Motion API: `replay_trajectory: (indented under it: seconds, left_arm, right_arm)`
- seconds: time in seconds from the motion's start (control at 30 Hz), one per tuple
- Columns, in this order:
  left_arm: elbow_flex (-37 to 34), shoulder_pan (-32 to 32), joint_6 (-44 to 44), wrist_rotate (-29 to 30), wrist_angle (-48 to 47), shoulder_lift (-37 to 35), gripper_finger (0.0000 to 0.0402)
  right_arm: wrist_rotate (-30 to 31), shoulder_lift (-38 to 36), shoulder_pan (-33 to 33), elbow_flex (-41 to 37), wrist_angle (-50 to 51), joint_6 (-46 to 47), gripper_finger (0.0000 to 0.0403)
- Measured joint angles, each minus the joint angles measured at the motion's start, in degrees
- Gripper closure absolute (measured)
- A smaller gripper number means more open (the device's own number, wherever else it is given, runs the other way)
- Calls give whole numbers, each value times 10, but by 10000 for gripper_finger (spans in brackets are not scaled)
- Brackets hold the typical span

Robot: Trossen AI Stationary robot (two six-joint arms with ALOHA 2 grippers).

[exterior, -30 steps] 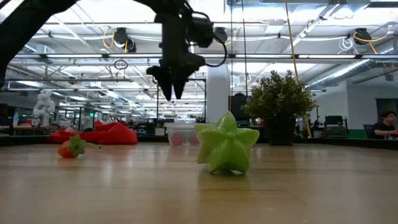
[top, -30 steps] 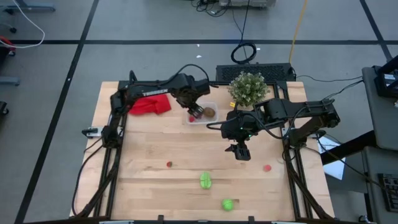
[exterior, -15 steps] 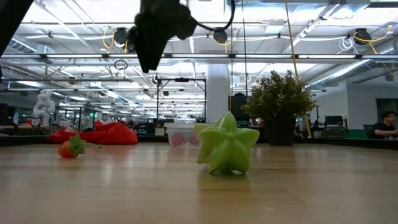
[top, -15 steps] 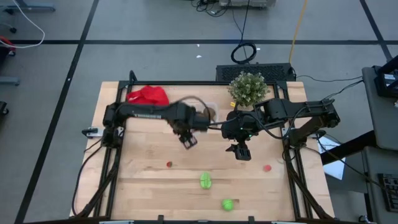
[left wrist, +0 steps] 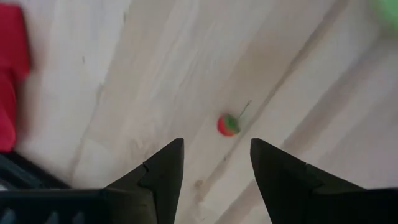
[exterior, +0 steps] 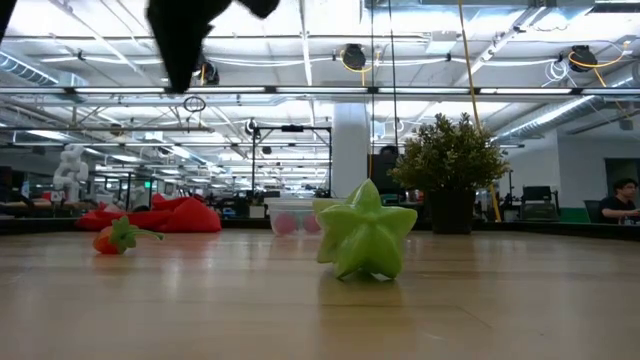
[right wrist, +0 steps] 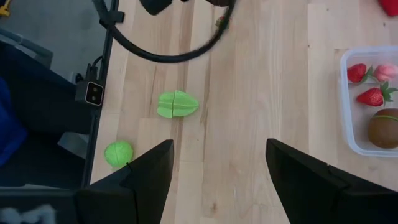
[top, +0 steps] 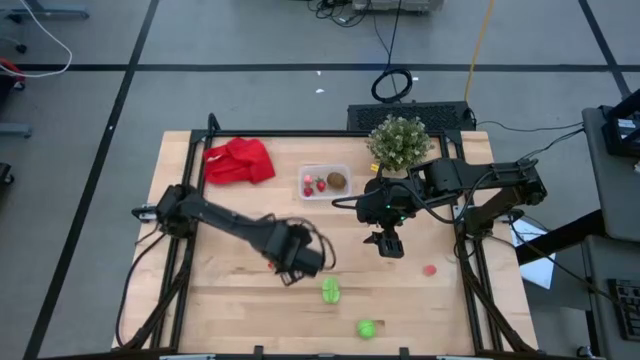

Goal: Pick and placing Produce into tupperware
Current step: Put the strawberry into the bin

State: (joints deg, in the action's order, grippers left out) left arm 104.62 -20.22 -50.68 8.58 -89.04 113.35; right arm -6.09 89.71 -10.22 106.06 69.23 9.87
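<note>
The left gripper point(left wrist: 214, 163) hangs with fingers spread and empty above a stray strawberry point(left wrist: 228, 124) well out from the tupperware point(top: 324, 182), likely lining up a grasp. That box already holds strawberries and a brown piece. The right gripper point(right wrist: 217, 163) waits beside the box, open and empty.

Overhead: straight down on the whole counter point(top: 230, 310) and both arms. Low: at counter height, level across the wood toward the room, very near a green star-shaped piece point(exterior: 366, 237), shown from above too. Left wrist: close, steeply down past its tool point(left wrist: 214, 163) onto a small red piece point(left wrist: 228, 124). Right wrist: higher up, sharing the tupperware point(right wrist: 367, 99) with overhead.
</note>
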Motion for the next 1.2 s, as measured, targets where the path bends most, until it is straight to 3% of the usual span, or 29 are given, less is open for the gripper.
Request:
replay_trajectory:
  seconds: [0.3, 0.63, 0.83, 0.97, 1.1, 1.2]
  left_arm:
    - [-153, -49, -24, -60, 119, 2, 235]
    - [-179, -66, 17, -56, 157, -5, 255]
    - [-226, -70, 10, -25, 171, -81, 248]
    - [-309, -71, -9, -21, 279, -176, 251]
    - [-403, -69, -27, -45, 368, -255, 257]
    - [-454, -62, -39, -70, 379, -282, 261]
  right_arm:
    - [0, 0, 0, 0, -18, 5, 156]
    - [0, 0, 0, 0, -50, 37, 156]
    - [0, 0, 0, 0, -84, 62, 156]
    - [0, 0, 0, 0, -86, 81, 156]
    - [0, 0, 0, 0, -96, 95, 156]
    - [0, 0, 0, 0, -107, 104, 156]
